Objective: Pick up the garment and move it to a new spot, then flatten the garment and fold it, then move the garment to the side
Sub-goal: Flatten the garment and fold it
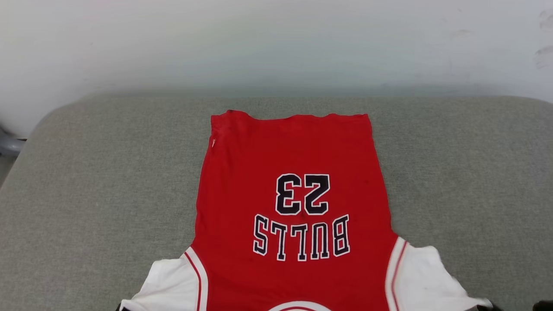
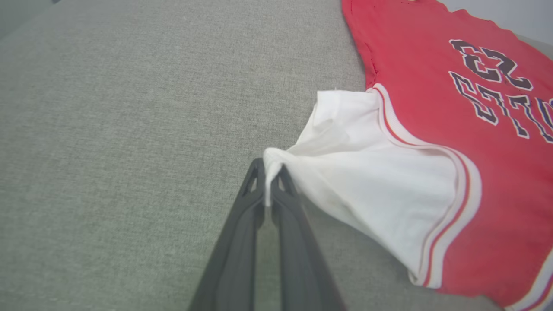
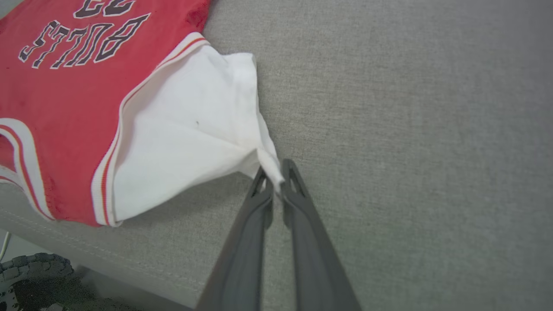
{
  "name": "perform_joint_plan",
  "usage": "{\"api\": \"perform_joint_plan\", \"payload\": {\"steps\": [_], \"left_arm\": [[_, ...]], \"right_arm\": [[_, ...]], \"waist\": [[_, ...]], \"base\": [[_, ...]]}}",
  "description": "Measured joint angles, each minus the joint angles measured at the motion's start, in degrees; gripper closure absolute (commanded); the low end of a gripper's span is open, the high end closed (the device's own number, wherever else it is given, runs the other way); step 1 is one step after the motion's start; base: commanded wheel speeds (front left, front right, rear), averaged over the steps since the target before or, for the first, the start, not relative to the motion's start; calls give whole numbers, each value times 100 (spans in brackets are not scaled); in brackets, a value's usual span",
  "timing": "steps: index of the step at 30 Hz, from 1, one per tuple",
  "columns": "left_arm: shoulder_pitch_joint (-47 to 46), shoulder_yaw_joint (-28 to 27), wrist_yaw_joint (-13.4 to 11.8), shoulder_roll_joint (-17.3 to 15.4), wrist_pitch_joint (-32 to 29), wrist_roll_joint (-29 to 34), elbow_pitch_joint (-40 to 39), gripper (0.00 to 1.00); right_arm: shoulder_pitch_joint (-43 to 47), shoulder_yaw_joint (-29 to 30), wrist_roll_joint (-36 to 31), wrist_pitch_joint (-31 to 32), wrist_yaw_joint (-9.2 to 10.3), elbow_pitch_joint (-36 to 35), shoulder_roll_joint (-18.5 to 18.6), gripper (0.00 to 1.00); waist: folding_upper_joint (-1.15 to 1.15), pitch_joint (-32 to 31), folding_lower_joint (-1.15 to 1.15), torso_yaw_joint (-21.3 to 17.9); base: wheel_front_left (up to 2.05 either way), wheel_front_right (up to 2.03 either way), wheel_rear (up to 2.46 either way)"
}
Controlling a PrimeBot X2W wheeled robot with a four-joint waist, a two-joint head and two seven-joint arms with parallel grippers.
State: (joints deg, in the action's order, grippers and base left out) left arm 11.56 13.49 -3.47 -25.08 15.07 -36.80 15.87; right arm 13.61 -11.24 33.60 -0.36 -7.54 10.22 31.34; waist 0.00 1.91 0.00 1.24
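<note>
The garment (image 1: 293,172), a red jersey T-shirt with white short sleeves, is spread flat on a grey fabric-covered worktop (image 1: 86,194), slightly towards the robot's right of its middle. It is laid with the hem towards the pale wall (image 1: 276,43) and the neckline at the near edge, so that the black, white-outlined print (image 1: 302,216) "BULLS 23" is seen upside down in the head view. The red body is smooth, with only a slight ripple along the hem.

In the left wrist view, the left gripper (image 2: 268,179) is seen with its dark fingers (image 2: 255,190) pressed together on the outer tip of the left sleeve (image 2: 371,172), which is drawn out to a point and raised a little off the cloth surface. In the right wrist view, the right gripper (image 3: 276,175) is seen the same way: the fingers (image 3: 296,185) are nearly closed, with a small corner of the right sleeve (image 3: 185,138) pinched between their tips. Both sleeves are pulled outward from the body, and red-and-white striped trim is seen along the seams where they join it.
</note>
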Motion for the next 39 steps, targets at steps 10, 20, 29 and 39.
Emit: {"api": "perform_joint_plan", "payload": {"steps": [10, 20, 29, 39], "left_arm": [[-388, 165, 0, 160, 0, 343, -443, 100], [-1009, 280, 35, 447, 0, 779, -1090, 100], [-1445, 364, 207, 970, 0, 1149, -1345, 100], [-1817, 327, 550, 1547, 0, 1547, -1460, 100]], "right_arm": [[-608, 1059, -333, 15, 1, -803, 159, 0], [-3012, 1333, -334, 1068, 2, -1563, 603, 0], [-5549, -116, 35, 3471, 1, -592, 966, 0], [-7248, -700, -85, 5803, 2, 1079, 1020, 0]], "waist": [[0, 298, 1, 145], [0, 988, 1, 605], [0, 1779, 2, 1232], [0, 2575, 2, 1863]], "base": [[0, 0, 0], [0, 0, 0], [0, 0, 0], [0, 0, 0]]}}
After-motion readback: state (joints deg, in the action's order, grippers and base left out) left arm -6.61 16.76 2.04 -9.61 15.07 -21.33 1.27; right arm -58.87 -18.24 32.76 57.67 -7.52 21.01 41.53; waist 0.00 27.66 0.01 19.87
